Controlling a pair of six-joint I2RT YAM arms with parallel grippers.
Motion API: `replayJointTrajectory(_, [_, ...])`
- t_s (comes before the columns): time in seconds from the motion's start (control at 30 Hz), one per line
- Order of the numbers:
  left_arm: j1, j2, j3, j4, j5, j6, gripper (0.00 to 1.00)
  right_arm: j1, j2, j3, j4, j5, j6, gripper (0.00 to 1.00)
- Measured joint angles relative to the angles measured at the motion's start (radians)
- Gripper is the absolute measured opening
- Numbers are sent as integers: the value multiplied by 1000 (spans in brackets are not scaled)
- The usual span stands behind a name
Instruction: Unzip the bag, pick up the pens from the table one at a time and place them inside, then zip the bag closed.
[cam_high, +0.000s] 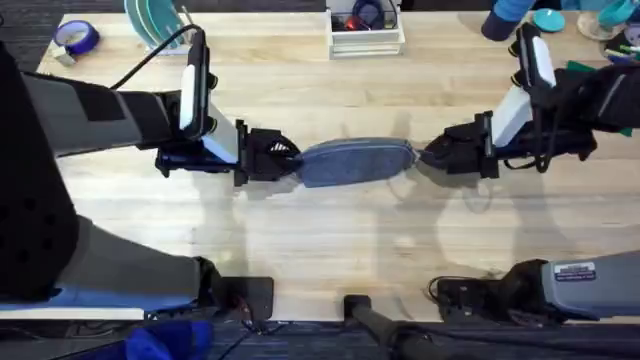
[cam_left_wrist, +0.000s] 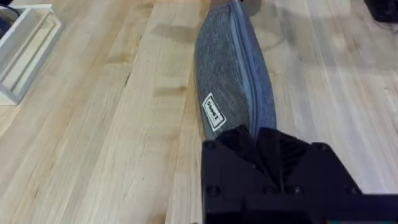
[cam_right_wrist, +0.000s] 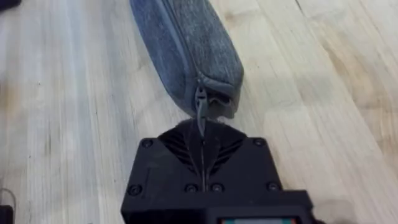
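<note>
An oblong blue-grey fabric pouch (cam_high: 355, 162) lies stretched between two black grippers, the left gripper (cam_high: 283, 160) clamping one end, the right gripper (cam_right_wrist: 202, 135) pinching its metal zipper pull (cam_right_wrist: 201, 106).

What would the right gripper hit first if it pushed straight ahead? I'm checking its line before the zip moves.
The bag: the right gripper is shut on the zipper pull at the bag's near end, so the fabric lies directly ahead.

The bag (cam_high: 355, 162) lies lengthwise across the middle of the table (cam_high: 320, 250), between my left gripper (cam_high: 285, 160) at its left end and my right gripper (cam_high: 425, 155) at its right.
</note>
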Motion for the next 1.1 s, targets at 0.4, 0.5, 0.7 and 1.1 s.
replayJointTrajectory(0.4, [0,0,0,0,1,0,41,5,0,0,2,115,71,30])
replayJointTrajectory(0.5, [0,0,0,0,0,0,41,1,0,0,3,197,93,30])
replayJointTrajectory(0.7, [2,0,0,2,-1,0,41,-2,-2,1,8,270,135,30])
replayJointTrajectory(1.1, [2,0,0,2,-1,0,41,-2,-1,2,8,275,156,31])
